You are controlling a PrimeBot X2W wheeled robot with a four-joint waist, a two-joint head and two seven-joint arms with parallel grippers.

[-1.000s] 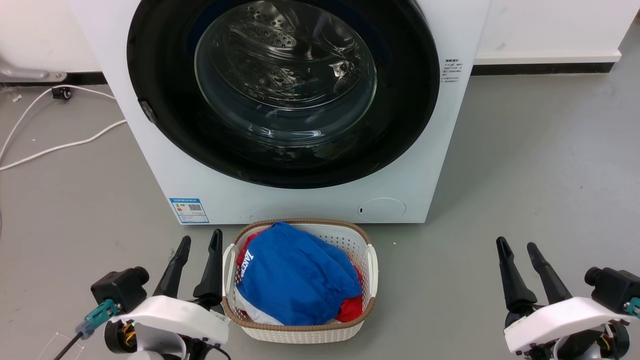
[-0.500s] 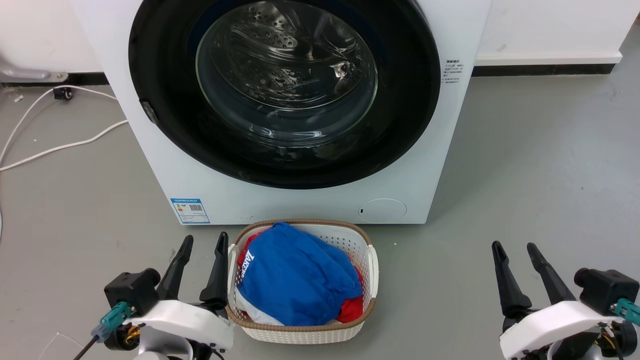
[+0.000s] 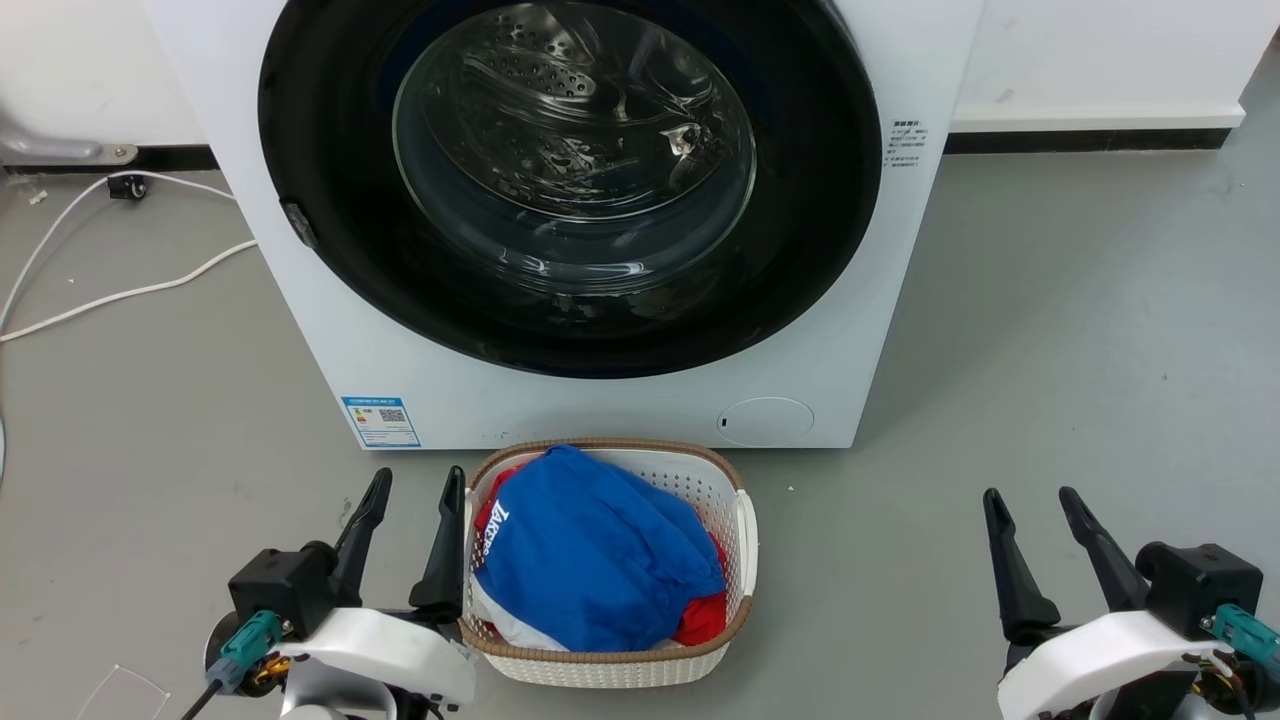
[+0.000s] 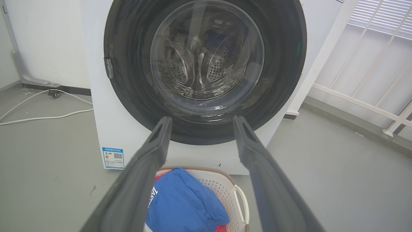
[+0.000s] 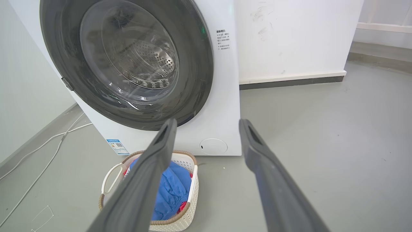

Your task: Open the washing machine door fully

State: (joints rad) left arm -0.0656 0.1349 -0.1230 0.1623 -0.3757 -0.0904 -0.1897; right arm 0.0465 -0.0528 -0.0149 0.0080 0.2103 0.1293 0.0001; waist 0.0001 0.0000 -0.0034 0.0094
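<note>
Shut flush in the front of the white box-shaped washing machine (image 3: 350, 340), straight ahead: the very large round glossy black washing machine door (image 3: 568, 190), with a bulging clear glass bowl (image 3: 575, 130) at centre. Low at the left, just beside the white perforated laundry basket with a woven brown rim (image 3: 746, 525): the left hand (image 3: 418, 474), long dark fingers spread wide, holding nothing. Low at the right, well apart from the machine: the right hand (image 3: 1029, 494), likewise spread and empty. No contact with the door so far.

Judging by the small grey metal fitting (image 3: 297, 222) on the door's left rim, probably the hinge side, so aim for the right rim, opposite it. Cannot make out a handle or recess there; look for one before committing. Reach over the basket and its heaped blue and red clothes (image 3: 590, 550), not through them. Hook a fingertip behind the rim, pull straight out to free the latch, then follow the arc round towards the hinge instead of tugging in a line. Keep off the glass bowl: slick, curved, likely no purchase. Swing right back, not merely ajar.
</note>
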